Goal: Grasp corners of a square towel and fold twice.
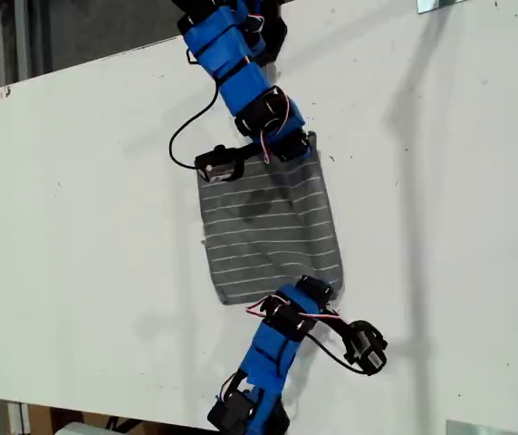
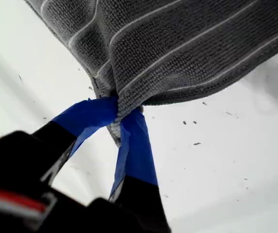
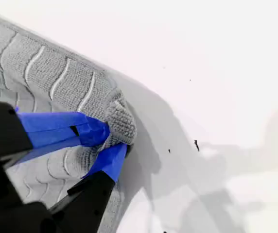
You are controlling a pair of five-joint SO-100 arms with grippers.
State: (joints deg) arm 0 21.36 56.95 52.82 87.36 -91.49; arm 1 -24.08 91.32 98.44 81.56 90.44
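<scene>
First wrist view: towel (image 2: 178,43) corner in end effector (image 2: 122,116).

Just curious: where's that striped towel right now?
The towel lies mid-table in the exterior view, between two arms, a gripper pinching a corner at each end.

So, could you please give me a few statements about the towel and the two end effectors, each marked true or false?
1. My first end effector is shut on a corner of the towel. True.
2. My second end effector hangs open above bare table. False: it pinches a towel corner between its blue-taped fingertips.
3. The towel is plain red. False: it is dark grey with thin white stripes.
4. In the exterior view, an arm stands at each of two opposite ends of the towel, one toward the top and one toward the bottom. True.
5. The towel lies on a white table. True.
</scene>
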